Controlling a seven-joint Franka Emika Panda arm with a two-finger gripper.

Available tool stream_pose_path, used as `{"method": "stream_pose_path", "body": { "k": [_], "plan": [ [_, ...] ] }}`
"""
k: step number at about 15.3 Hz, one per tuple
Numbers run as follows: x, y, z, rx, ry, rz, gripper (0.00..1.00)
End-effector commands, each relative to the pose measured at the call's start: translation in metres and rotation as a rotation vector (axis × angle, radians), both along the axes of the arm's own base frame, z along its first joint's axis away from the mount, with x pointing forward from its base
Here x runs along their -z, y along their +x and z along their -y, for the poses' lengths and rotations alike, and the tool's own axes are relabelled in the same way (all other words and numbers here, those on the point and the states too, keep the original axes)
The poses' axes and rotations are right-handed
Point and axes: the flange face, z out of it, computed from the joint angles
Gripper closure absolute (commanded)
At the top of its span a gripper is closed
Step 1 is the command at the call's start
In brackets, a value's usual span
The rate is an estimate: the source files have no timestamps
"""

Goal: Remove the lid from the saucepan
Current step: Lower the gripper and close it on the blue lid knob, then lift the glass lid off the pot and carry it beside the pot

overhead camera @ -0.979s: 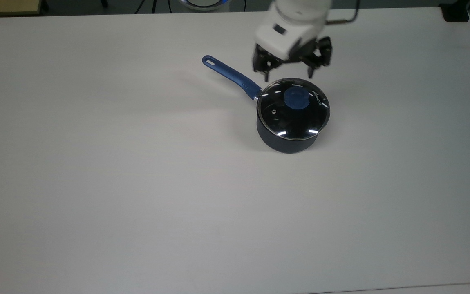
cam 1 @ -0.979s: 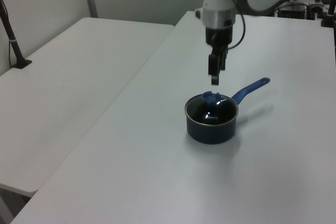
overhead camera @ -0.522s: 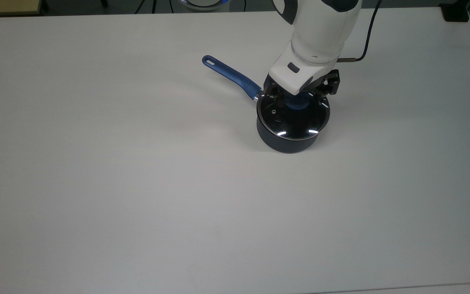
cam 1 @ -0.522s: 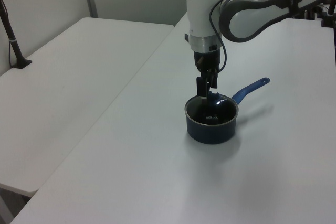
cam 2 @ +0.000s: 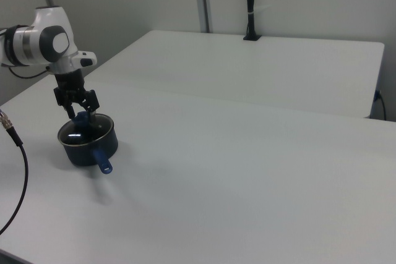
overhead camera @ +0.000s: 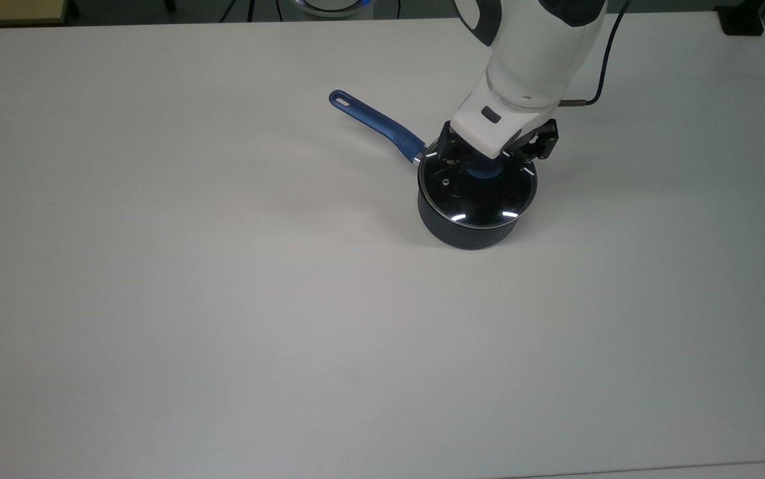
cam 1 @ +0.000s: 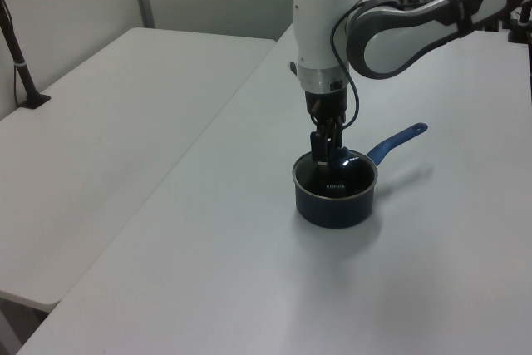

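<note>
Gripper (overhead camera: 487,158) is coming straight down over the saucepan (overhead camera: 467,229), fingers (cam 2: 91,104) spread apart and straddling the blue knob (overhead camera: 485,171) — open, not gripping anything yet. The vertical approach makes sense: the knob is the only graspable feature on a flat glass disc. Lid (overhead camera: 482,194) is sitting flush on the pan rim, sealed all round, so nothing is removed so far. The pan is standing upright on the white desk (overhead camera: 223,299), with its handle (overhead camera: 376,125) pointing to the top view's upper left, away from the arm, so it isn't blocking the approach. Judgement: next is closing on the knob, then lifting straight up so the pan isn't dragged.
</note>
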Motion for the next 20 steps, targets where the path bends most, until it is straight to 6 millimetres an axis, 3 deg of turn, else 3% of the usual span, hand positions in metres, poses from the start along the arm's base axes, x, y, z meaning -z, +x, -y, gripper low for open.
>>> {"method": "stream_pose_path", "body": {
  "k": [1,4,7,11,17,20],
  "plan": [
    [-0.002,0.002,-0.004,0.010,-0.010,0.029,0.34],
    [-0.004,0.002,-0.004,0.011,-0.007,0.029,0.52],
    [-0.004,0.002,-0.004,0.010,-0.005,0.028,0.61],
    [-0.013,0.003,0.003,0.017,-0.005,0.032,0.66],
    [-0.058,0.002,0.016,0.003,0.001,0.014,0.66],
    [-0.070,0.002,0.027,0.019,0.000,0.016,0.66]
  ]
}}
